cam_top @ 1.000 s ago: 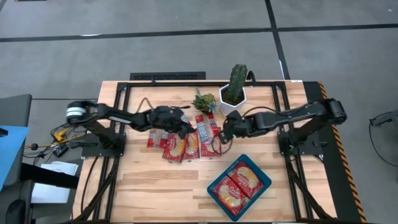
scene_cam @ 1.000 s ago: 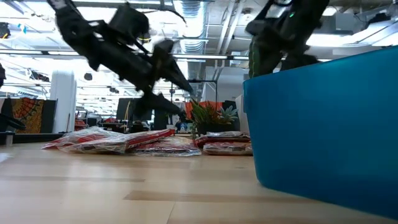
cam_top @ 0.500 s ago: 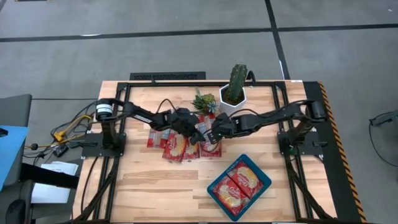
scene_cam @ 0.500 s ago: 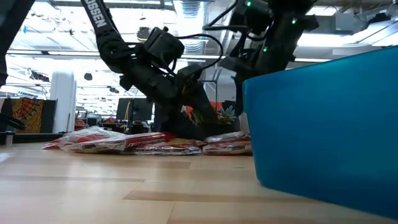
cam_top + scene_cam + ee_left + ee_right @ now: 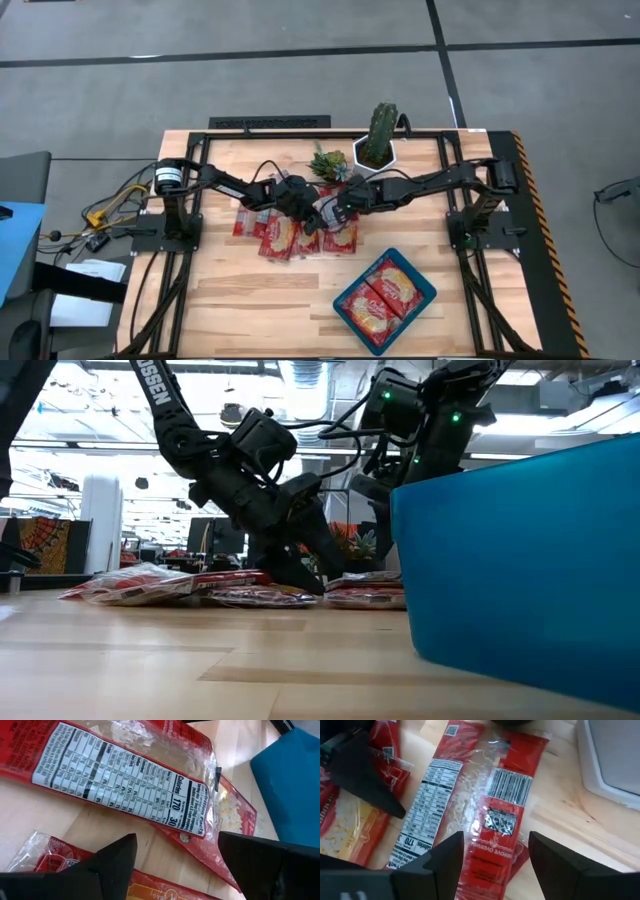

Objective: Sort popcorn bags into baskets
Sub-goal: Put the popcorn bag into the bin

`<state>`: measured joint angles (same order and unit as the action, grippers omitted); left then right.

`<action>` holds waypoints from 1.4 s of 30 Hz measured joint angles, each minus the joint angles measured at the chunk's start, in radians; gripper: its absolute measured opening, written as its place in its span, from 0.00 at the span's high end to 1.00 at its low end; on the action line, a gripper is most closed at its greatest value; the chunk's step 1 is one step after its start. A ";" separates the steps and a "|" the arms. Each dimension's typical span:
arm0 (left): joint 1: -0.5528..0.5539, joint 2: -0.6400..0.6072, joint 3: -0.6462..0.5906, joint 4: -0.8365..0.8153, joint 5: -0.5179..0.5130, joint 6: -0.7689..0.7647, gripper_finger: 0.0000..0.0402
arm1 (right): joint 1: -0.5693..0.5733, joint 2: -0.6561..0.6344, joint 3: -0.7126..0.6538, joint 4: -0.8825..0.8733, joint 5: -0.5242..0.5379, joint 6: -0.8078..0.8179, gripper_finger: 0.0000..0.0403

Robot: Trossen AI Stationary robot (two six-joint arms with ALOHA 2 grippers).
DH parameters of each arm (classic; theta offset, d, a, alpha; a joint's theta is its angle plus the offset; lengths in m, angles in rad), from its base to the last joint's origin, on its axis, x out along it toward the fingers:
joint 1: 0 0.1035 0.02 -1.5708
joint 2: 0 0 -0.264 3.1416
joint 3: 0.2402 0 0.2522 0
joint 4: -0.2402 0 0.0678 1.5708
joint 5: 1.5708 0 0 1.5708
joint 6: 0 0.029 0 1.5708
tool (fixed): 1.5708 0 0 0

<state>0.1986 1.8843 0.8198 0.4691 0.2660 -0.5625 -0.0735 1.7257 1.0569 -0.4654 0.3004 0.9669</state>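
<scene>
Two grippers, left [image 5: 305, 203] and right [image 5: 328, 208], fingers spread, converge at frame centre; we judge the face-down popcorn bag [image 5: 472, 802] lies lengthwise under the right.

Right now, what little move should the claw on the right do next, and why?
Probably lower straight down and close. The right claw is open just above a narrow popcorn bag lying face-down on the table, with the left claw also open close by. The teal basket already holds two bags.
</scene>
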 joint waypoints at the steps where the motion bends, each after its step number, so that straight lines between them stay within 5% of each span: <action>1: 0.000 0.000 0.000 -0.003 -0.006 0.000 0.32 | -0.005 0.007 0.000 0.006 -0.005 -0.006 0.39; 15: 0.000 0.000 -0.002 -0.010 -0.020 0.004 0.32 | -0.007 0.111 0.000 0.147 -0.076 -0.025 0.44; 29: 0.001 0.000 -0.002 -0.007 -0.019 -0.006 0.32 | -0.015 0.104 0.000 0.141 -0.090 -0.060 0.96; 42: 0.038 -0.054 -0.005 -0.026 0.246 -0.107 0.32 | -0.026 -0.022 -0.002 0.007 -0.097 -0.081 0.99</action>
<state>0.2369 1.8307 0.8146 0.4429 0.5123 -0.6697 -0.0995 1.7034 1.0554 -0.4584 0.2031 0.8862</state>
